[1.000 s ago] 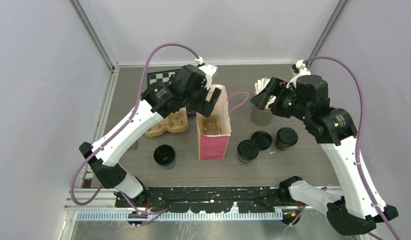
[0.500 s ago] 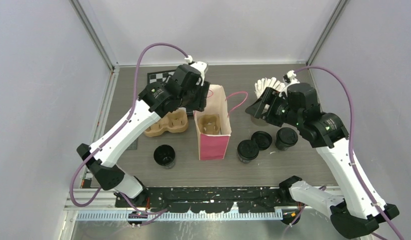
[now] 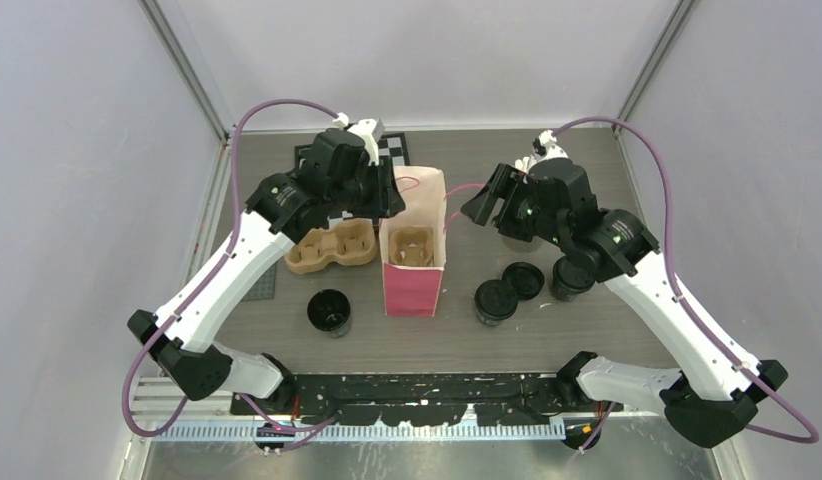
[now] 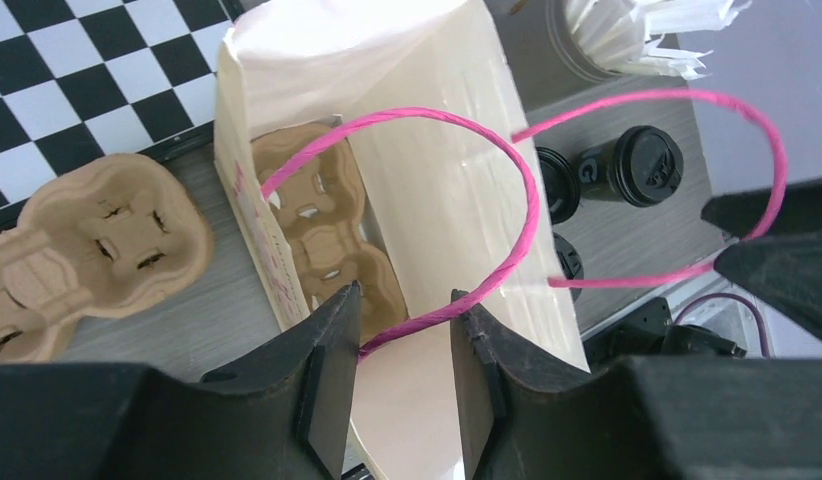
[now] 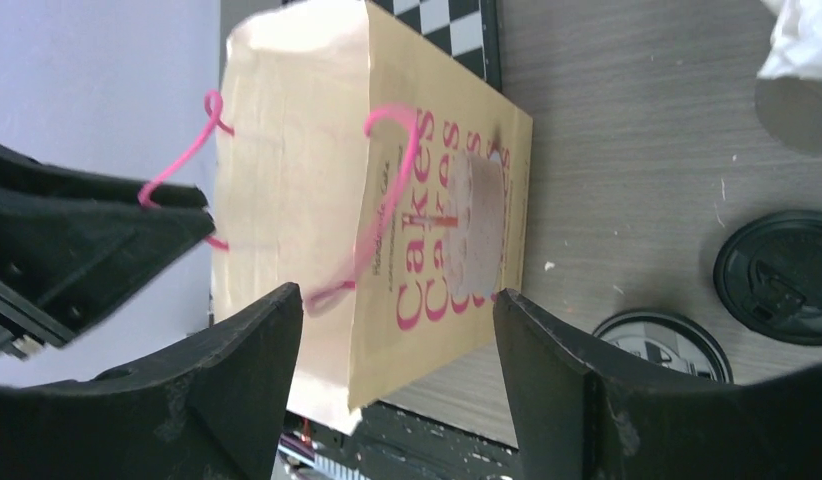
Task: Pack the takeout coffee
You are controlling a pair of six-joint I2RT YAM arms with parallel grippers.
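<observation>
The paper bag point(image 3: 415, 290) stands open mid-table with a brown pulp tray point(image 3: 412, 246) inside. My left gripper point(image 3: 390, 197) hangs over the bag's left rim. In the left wrist view, one pink handle point(image 4: 487, 180) runs between its fingers point(image 4: 402, 295), which stand apart. My right gripper point(image 3: 479, 205) is open beside the other pink handle point(image 5: 387, 190), its fingers point(image 5: 397, 295) clear of the bag's printed side point(image 5: 437, 230). An open black cup point(image 3: 330, 311) sits left of the bag. To the bag's right are a black cup point(image 3: 495, 301), a flat lid point(image 3: 524, 280) and a lidded cup point(image 3: 572, 277).
A second pulp tray point(image 3: 332, 250) lies left of the bag. A grey cup of white sticks point(image 4: 637, 30) stands behind the right gripper, mostly hidden in the top view. A checkerboard mat point(image 3: 399, 150) lies at the back. Metal frame posts flank the table.
My left gripper has moved left and narrowed around the bag's handle, and the bag has shifted left with it. My right gripper has swung left to the bag's other handle.
</observation>
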